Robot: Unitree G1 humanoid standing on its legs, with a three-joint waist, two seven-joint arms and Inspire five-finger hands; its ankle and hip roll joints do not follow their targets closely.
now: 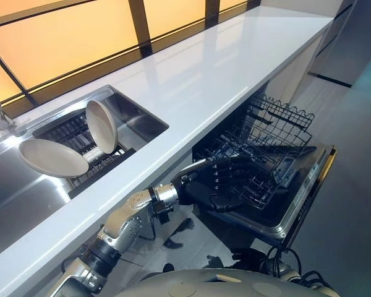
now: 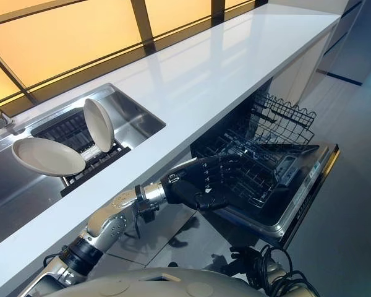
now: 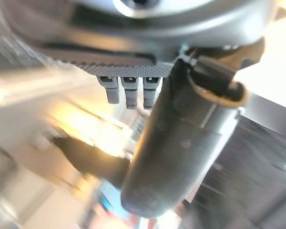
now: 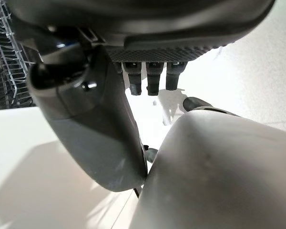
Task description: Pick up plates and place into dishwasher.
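Closest in was the left hand (image 1: 219, 182), reaching in from the lower left and hanging over the front edge of the dishwasher rack (image 1: 260, 158). Its fingers were loosely curled, not gripping a plate or anything else I could make out; whether they touched the wire, I couldn't tell. My guess is it was on the move, just clear of the rack. The right hand (image 4: 148, 71) showed up close from its own wrist camera, fingers short and relaxed with nothing between them and the thumb, sitting low by the floor and not doing any work.

The rack was pulled out over the dropped dishwasher door (image 1: 303, 198), which makes sense, since that's the only way a plate can go in from above. No plates were in the rack that I could see.

Further back ran the white counter (image 1: 222, 68), and beyond its front edge, off to the left, the steel sink (image 1: 139, 114). That's where the plates were: one plate (image 1: 52, 158) lying nearly flat and another plate (image 1: 102, 125) standing on edge, both on a dark drying rack (image 1: 89, 164) in the basin. So the job looked barely begun, or between trips.
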